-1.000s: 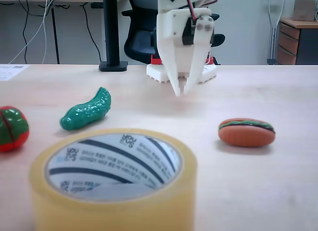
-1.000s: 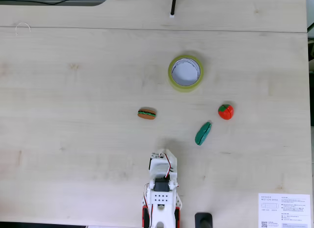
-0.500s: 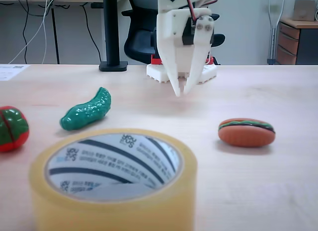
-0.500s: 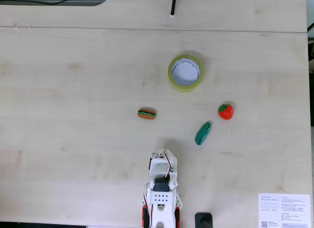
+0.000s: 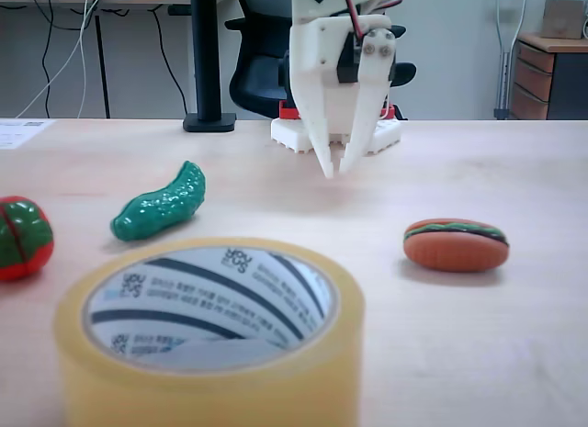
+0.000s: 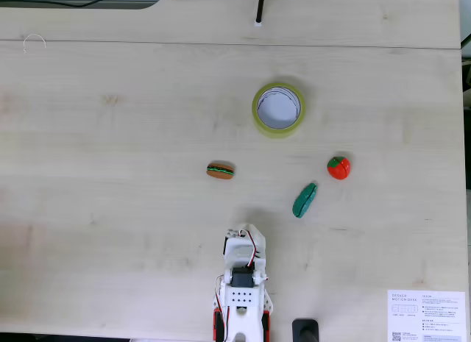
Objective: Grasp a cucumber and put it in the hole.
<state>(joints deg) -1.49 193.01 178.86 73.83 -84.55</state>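
The white two-finger gripper (image 5: 334,170) is seen hanging above the pale wooden table (image 6: 110,173), its fingertips drawn nearly together with nothing between them. The small curved teal-green glossy toy cucumber (image 5: 160,205) is found lying on the table to the gripper's left in the low fixed view, well apart from it; from above it (image 6: 304,200) lies to the right of the gripper (image 6: 245,231) and further out from the arm's base. Its long axis is set at a slant, one end aimed toward the round red-and-green toy (image 6: 338,167). It is judged light, stiff and slippery, so a hold across its narrow middle is advised. The hole (image 6: 278,107) of the large yellowish tape roll lies further beyond.
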